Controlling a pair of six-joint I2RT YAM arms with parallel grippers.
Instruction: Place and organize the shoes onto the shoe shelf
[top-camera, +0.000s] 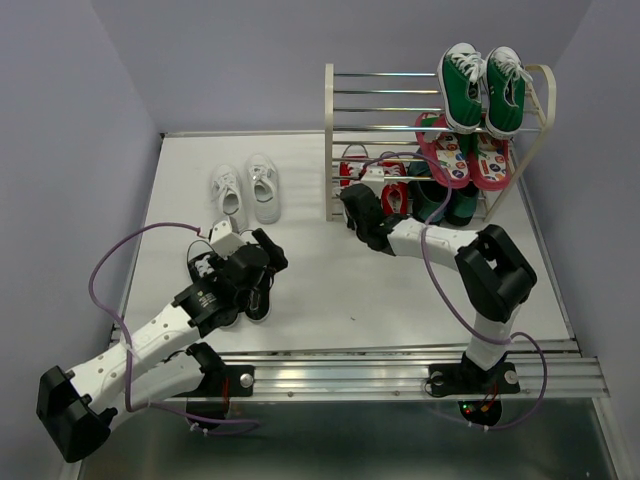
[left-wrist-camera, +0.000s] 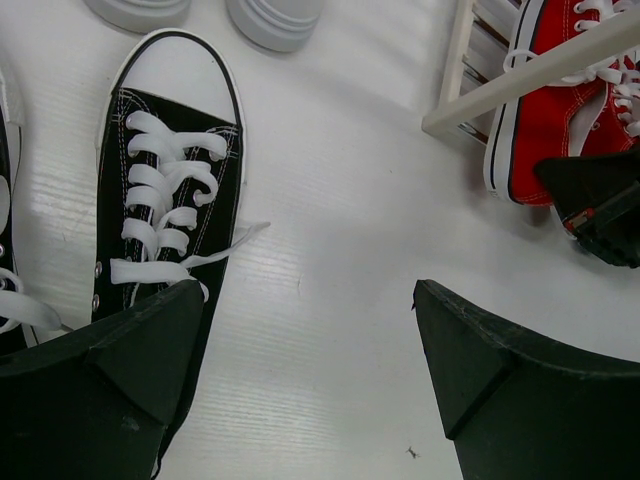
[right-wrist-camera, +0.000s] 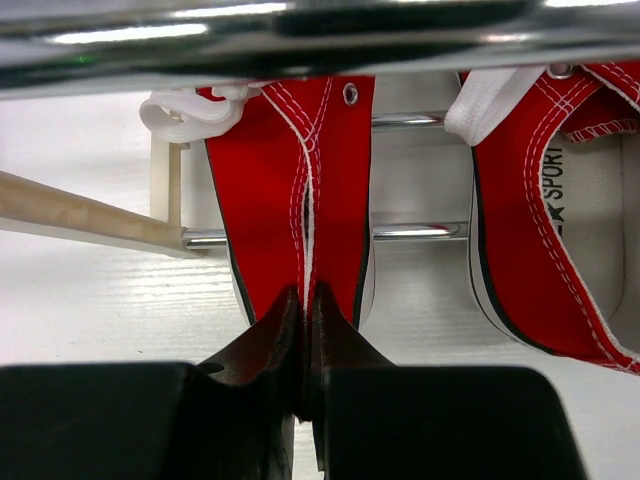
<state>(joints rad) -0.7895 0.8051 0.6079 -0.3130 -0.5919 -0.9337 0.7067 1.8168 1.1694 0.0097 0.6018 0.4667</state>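
The shoe shelf (top-camera: 328, 140) stands at the back right. My right gripper (top-camera: 352, 207) (right-wrist-camera: 305, 295) is shut on the heel seam of a red shoe (right-wrist-camera: 300, 170) at the shelf's lowest rods (right-wrist-camera: 410, 232). The other red shoe (right-wrist-camera: 540, 230) lies just to its right. My left gripper (top-camera: 248, 246) (left-wrist-camera: 306, 290) hangs open over bare table, with a black shoe (left-wrist-camera: 170, 200) beside its left finger. The second black shoe (left-wrist-camera: 8, 230) shows at the far left edge. The two white shoes (top-camera: 228, 192) (top-camera: 264, 185) sit side by side behind them.
Green sneakers (top-camera: 482, 85) rest on the shelf's top tier and pink flip-flops (top-camera: 462, 155) on the tier below. A dark pair (top-camera: 445, 205) fills the right of the bottom tier. Walls close the table at the back and both sides.
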